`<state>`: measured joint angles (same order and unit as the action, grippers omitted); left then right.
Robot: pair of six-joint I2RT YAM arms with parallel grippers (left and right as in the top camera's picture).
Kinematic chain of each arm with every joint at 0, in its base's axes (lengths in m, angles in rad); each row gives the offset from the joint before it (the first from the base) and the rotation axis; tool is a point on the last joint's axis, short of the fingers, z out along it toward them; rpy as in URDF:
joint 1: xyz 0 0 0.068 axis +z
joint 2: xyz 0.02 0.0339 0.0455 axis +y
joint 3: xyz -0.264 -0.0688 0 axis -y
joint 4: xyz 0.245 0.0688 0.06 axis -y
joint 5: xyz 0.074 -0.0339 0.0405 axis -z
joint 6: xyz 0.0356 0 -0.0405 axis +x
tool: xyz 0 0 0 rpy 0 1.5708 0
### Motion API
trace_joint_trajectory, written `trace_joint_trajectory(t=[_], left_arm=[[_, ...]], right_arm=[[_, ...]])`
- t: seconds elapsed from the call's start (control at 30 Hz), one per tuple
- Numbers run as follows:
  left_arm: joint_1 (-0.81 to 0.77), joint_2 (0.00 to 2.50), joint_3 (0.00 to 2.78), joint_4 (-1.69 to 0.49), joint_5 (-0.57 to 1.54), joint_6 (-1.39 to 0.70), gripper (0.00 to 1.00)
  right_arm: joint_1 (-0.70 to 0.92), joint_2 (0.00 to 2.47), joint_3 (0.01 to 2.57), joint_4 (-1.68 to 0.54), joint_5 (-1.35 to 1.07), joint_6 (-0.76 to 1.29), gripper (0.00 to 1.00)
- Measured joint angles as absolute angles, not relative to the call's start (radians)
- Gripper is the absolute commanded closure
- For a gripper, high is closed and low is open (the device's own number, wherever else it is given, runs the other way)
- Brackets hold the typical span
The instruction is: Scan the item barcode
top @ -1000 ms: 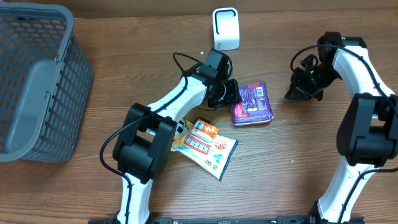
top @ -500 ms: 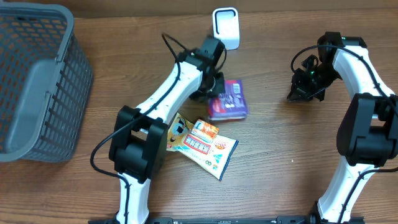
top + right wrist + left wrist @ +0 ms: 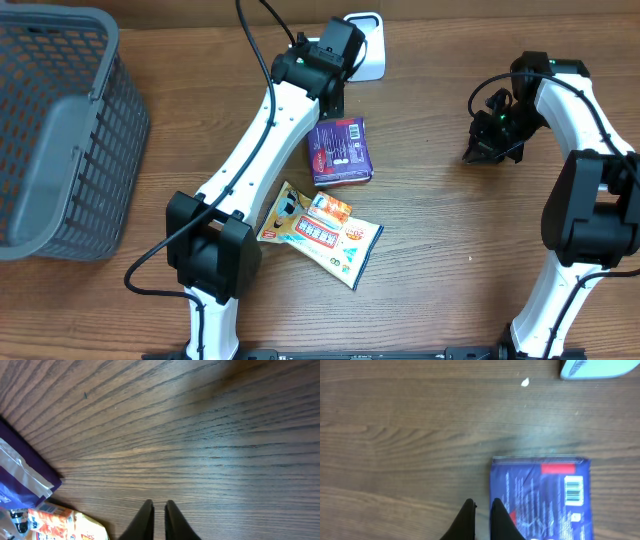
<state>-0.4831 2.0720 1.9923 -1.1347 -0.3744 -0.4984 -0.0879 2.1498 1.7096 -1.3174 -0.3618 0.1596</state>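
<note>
Hovering at the packet's edge, left tool (image 3: 483, 505): jaws pressed together, nothing seen between them. Its right finger overlaps the left edge of the purple packet (image 3: 540, 502); it hangs well above, not touching.

Packet lies flat on the surface (image 3: 395, 420), centre of the scene, with the barcode (image 3: 574, 490) face up on the side away from the tool. Scanner (image 3: 370, 55) stands just beyond it on the far side, partly under the left arm.

Step in hand, by my reading: getting the barcode in front of the scanner. To do it well:
- A closed tool can only nudge, so spread the jaws first.
- Take an edge clear of the barcode.
- Lift, tilt the code toward the scanner face, and hold steady.

Right tool (image 3: 157, 506): jaws nearly together, empty, well off to the right over bare wood.

Snack bag (image 3: 325, 235) lies just near of the packet. Basket (image 3: 60, 130) sits at the far left.
</note>
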Motion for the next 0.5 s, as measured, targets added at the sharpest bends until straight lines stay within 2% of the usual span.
trace_joint_trajectory(t=[0.07,0.1,0.13,0.17,0.2,0.5], left_arm=[[-0.490,2.072,1.992,-1.165,-0.374,-0.526,0.62],[-0.489,2.072,1.991,-1.170,-0.358,-0.540,0.47],[-0.488,2.072,1.988,-1.166,-0.334,-0.553,0.25],[-0.486,2.072,1.980,-1.157,-0.305,-0.560,0.07],[-0.480,2.072,1.967,-1.143,-0.265,-0.567,0.00],[-0.311,2.084,1.779,-0.981,0.154,-0.519,0.02]], right_arm=[[-0.088,2.150,1.710,-1.317,-0.361,0.160,0.86],[-0.088,2.150,1.710,-1.318,-0.361,0.160,0.86],[-0.088,2.150,1.710,-1.319,-0.360,0.160,0.85],[-0.088,2.150,1.710,-1.321,-0.360,0.160,0.85],[-0.088,2.150,1.710,-1.321,-0.359,0.160,0.85],[-0.088,2.150,1.710,-1.325,-0.359,0.159,0.84]])
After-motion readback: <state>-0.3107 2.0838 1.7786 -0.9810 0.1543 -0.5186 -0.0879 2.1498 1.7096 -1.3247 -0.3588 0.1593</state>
